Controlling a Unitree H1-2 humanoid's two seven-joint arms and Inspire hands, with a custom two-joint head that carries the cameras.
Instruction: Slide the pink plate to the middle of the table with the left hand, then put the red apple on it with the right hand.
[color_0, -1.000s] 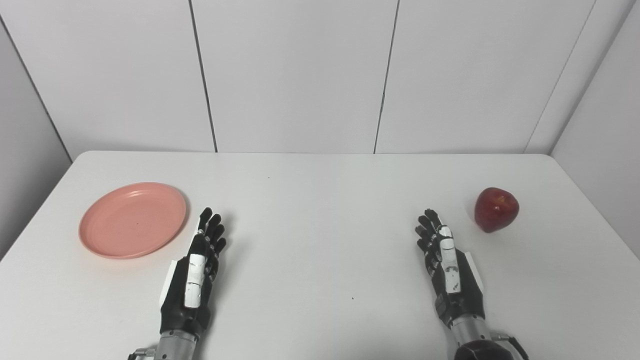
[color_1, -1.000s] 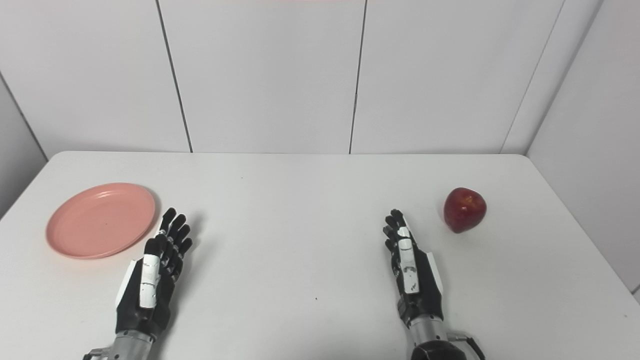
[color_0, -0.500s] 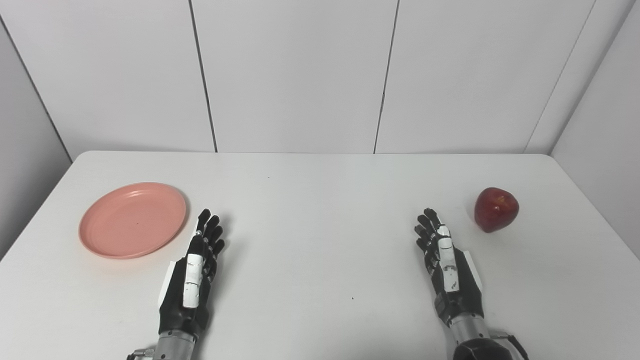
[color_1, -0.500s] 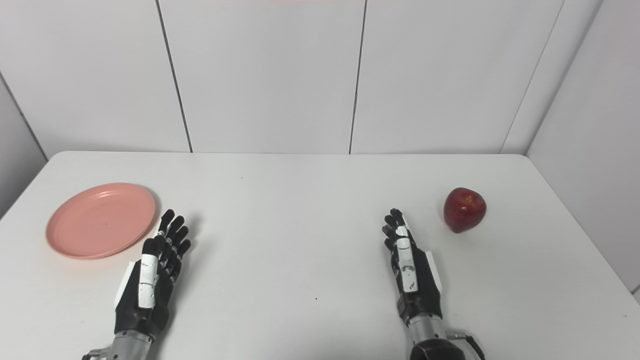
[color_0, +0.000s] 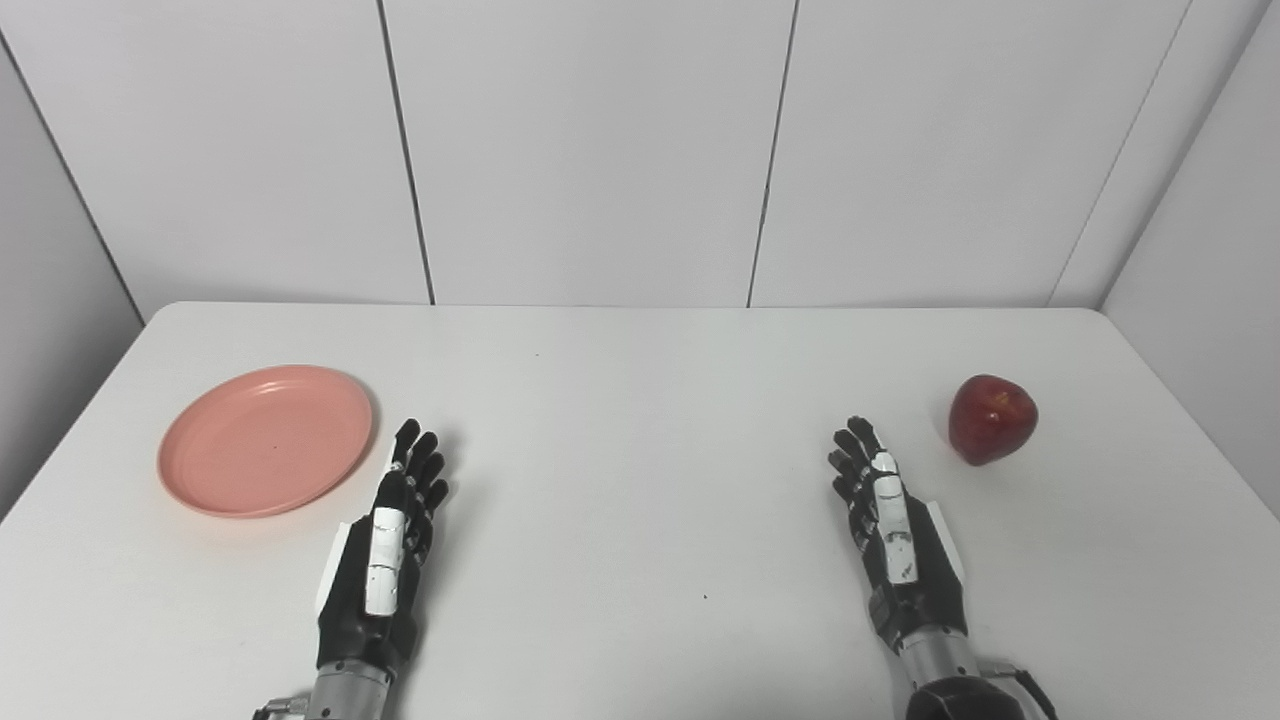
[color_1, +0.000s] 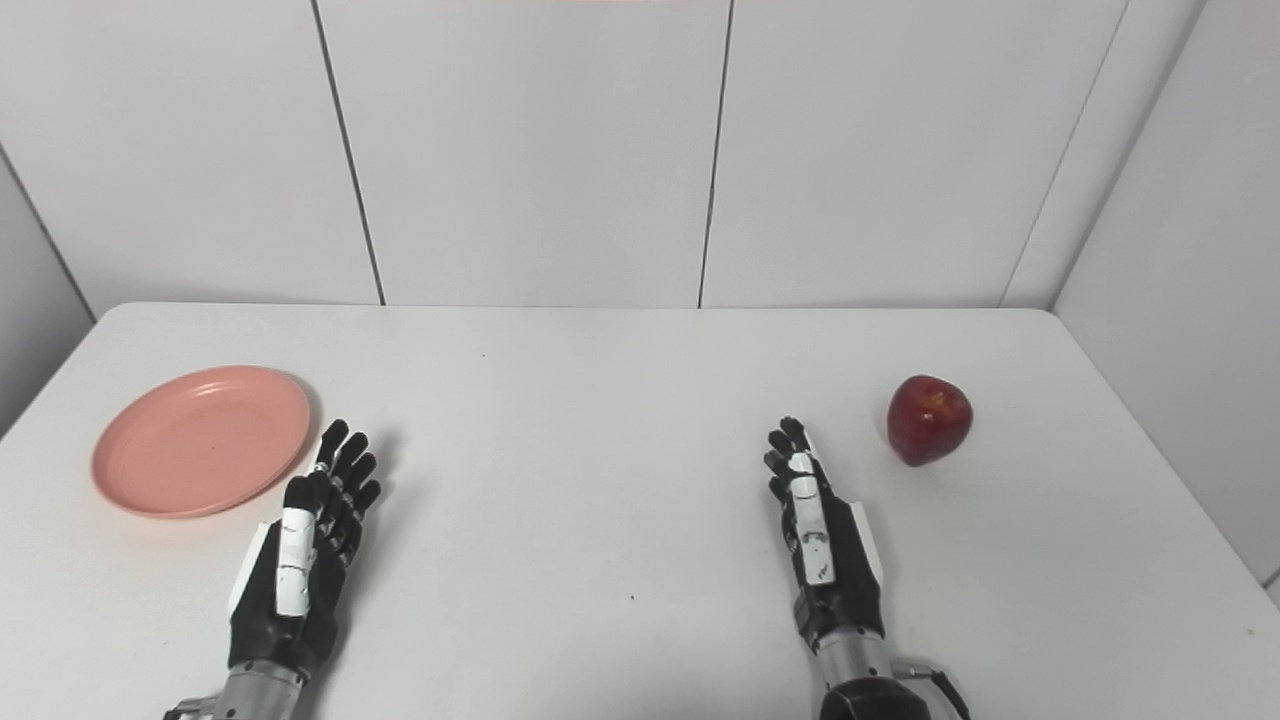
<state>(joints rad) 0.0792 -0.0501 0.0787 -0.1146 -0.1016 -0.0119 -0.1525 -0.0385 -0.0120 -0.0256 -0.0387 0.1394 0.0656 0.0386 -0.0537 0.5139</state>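
Plate (color_0: 265, 440) sits flat on the table (color_0: 640, 400), left side, well off the middle; nothing on it. Apple (color_0: 992, 419) is far right, near the table edge, leaning a bit w/ its stem end turned up and back. Left hand (color_0: 385, 545) lies low over the table just right of the plate's near rim, fingers straight and a little apart, holding nothing; not touching the plate as far as I can see. Right hand (color_0: 895, 530) is the same: flat, fingers extended, empty, near the apple but apart from it. Neither step looks begun. Handling, my guess: plate looks like thin plastic, light, stiff, shallow w/ a low raised rim, and prob. glides easily on the smooth top. So no need to grip it; press fingertips lightly inside the rim on the far-left side, or hook the rim, and drag it right. Too much downward push on the rim could tip it; too quick and it may skid past centre. Apple looks firm, smooth, round, moderately heavy, so it may roll if nudged. Best wrap it from above or the side, fingers & thumb on opposite sides at the widest part, then set it down gently mid-plate so it doesn't roll off.
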